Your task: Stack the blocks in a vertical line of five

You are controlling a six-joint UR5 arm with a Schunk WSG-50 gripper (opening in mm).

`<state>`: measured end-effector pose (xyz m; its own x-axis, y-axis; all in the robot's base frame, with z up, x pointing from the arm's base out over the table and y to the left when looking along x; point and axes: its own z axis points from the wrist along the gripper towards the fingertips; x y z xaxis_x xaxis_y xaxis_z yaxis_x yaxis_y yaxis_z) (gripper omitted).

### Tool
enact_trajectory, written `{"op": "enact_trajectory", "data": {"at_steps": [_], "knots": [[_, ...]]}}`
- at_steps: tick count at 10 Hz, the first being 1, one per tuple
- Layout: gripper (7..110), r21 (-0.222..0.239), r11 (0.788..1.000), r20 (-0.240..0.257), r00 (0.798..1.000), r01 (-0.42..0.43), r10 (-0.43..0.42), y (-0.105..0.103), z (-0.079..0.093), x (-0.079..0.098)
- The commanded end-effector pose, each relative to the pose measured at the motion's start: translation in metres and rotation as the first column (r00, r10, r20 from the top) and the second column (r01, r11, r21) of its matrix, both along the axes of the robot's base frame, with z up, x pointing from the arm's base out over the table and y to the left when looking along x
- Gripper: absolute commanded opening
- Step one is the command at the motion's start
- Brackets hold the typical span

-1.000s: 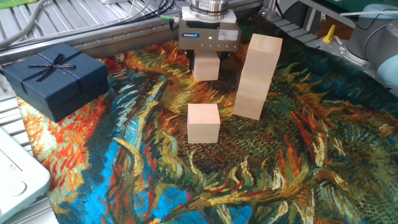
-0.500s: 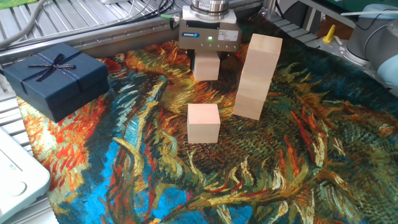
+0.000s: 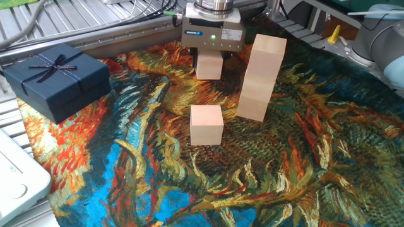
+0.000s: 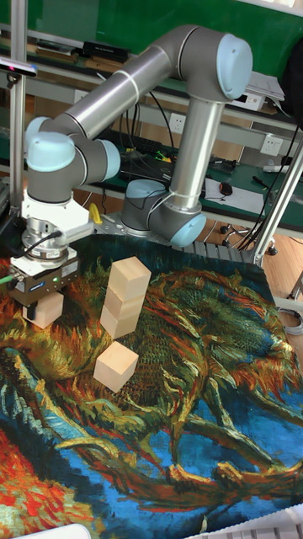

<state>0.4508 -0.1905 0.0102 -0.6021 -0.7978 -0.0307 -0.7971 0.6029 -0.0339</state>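
Observation:
A pale wooden block (image 3: 209, 68) is clamped in my gripper (image 3: 209, 60) at the far middle of the painted cloth, its base just above the cloth; the same block (image 4: 47, 312) and gripper (image 4: 44, 301) show at the left of the tall fixed view. To its right stands a slightly leaning stack of three blocks (image 3: 261, 77), also seen as the stack (image 4: 123, 300). One loose block (image 3: 207, 125) lies in front of the gripper, between it and the camera; this loose block (image 4: 116, 366) sits below the stack in the tall view.
A dark navy gift box with a ribbon bow (image 3: 57, 77) sits at the cloth's left edge. A white device (image 3: 16, 180) is at the lower left. Metal rails and cables run behind the gripper. The arm's base (image 4: 160, 215) stands beyond the cloth.
My gripper has risen slightly with the block held between its fingers. The stack and the loose block have not moved.

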Motion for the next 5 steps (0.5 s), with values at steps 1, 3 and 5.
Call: {"op": "enact_trajectory", "data": {"at_steps": [1,3,5], "knots": [[7,0.030,0.999,0.003,1.000,0.030,-0.030,0.008,0.019,0.006],[7,0.044,0.998,-0.021,0.999,0.039,-0.038,0.005,0.056,0.015],[7,0.028,0.997,-0.035,0.997,0.076,-0.075,0.001,0.087,0.020]]}}
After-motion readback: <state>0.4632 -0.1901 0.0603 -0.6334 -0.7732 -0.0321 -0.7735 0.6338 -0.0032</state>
